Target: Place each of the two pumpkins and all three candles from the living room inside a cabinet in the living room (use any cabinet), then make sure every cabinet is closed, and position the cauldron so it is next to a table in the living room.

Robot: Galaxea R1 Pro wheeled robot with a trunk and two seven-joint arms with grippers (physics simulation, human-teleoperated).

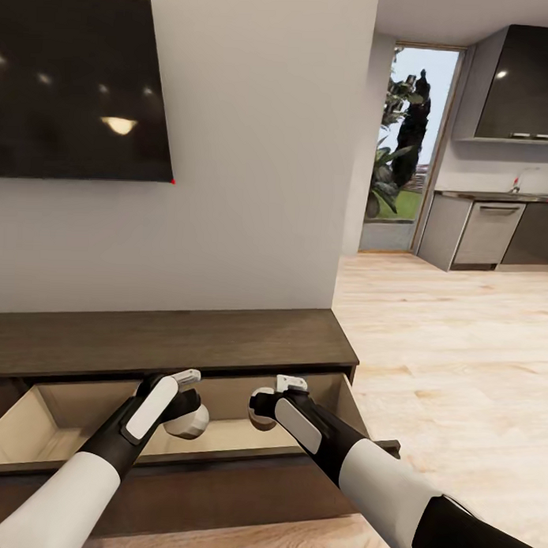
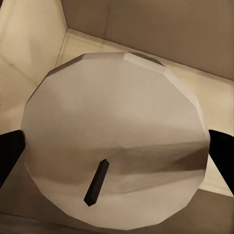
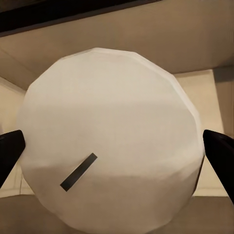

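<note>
Head high; wrists close over drawer (image 1: 221,438).

Both arms reaching forward and down, left fingers (image 2: 9,151) and right fingers (image 3: 10,148) each clamped on something

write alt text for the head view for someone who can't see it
Both arms reach into an open drawer of the long dark-brown cabinet, the left gripper and right gripper each holding a pale candle, left, right. A dark TV hangs above; a kitchen lies to the right.

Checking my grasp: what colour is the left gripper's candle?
Pale grey-white candle, dark wick; left wrist view.
</note>
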